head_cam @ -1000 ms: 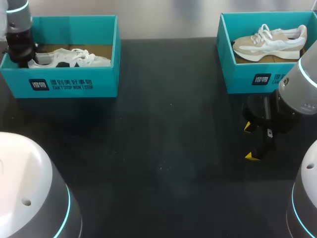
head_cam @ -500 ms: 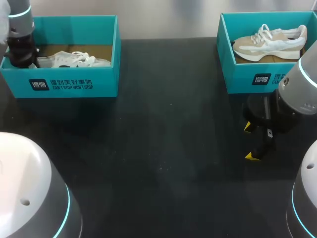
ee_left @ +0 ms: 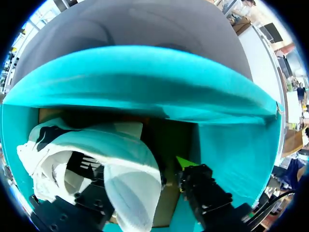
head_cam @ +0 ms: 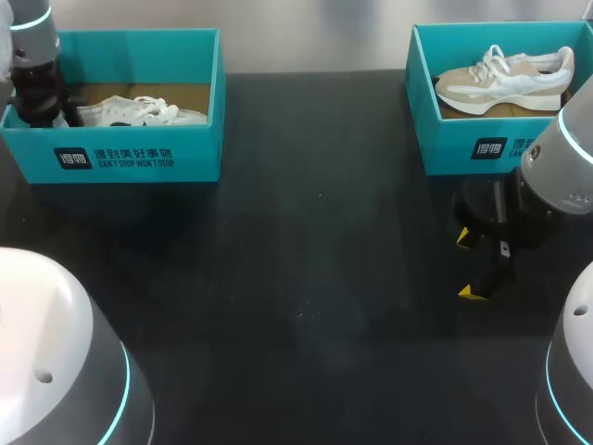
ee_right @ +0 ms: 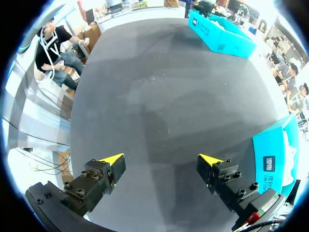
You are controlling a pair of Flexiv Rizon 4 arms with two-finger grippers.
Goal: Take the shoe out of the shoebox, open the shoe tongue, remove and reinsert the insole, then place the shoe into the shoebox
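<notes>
Presently: left gripper (head_cam: 42, 107) inside left shoebox (head_cam: 130, 158) at white shoe (head_cam: 130, 111) heel, grip impossible to tell; right gripper (ee_right: 161, 162) spread wide, empty, over counter (head_cam: 306, 278) beside second shoebox (head_cam: 463, 139), clear of the work

Left arm (head_cam: 32, 56): comes in at the far left corner, wrist near vertical. Left gripper (ee_left: 145, 174) points straight down, fingers spread; one yellow tip (ee_left: 186, 162) in sight, the other hidden.

Right arm (head_cam: 565, 176): comes in from the right edge, held low. Right gripper (head_cam: 468, 264) angled toward the middle, fingers wide apart.
</notes>
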